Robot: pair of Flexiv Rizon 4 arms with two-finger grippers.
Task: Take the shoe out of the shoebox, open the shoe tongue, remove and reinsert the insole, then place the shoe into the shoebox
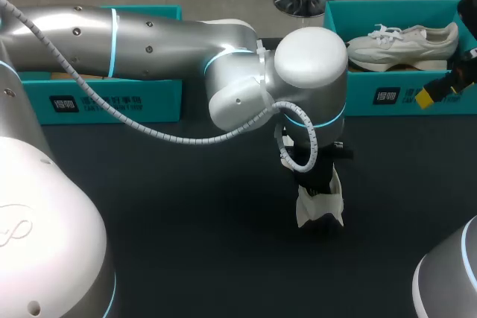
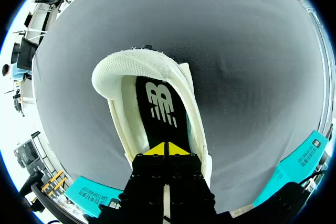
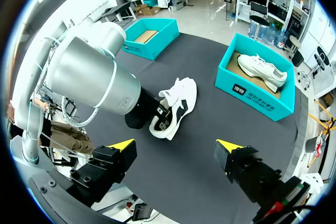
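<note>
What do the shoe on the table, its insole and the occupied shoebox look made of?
Shoe: white knit mesh, probably textile, going by the textured collar. Insole: smooth matte black, likely fabric-topped foam. Shoebox: apparently cardboard with a teal outside; a brown board floor shows inside.

Dark table (image 1: 186,206) is filling most of the frame. A second teal box (image 1: 358,91) is sitting upper right at the table's far edge, holding a spare white sneaker (image 1: 402,44) with its toe pointing frame-left.
</note>
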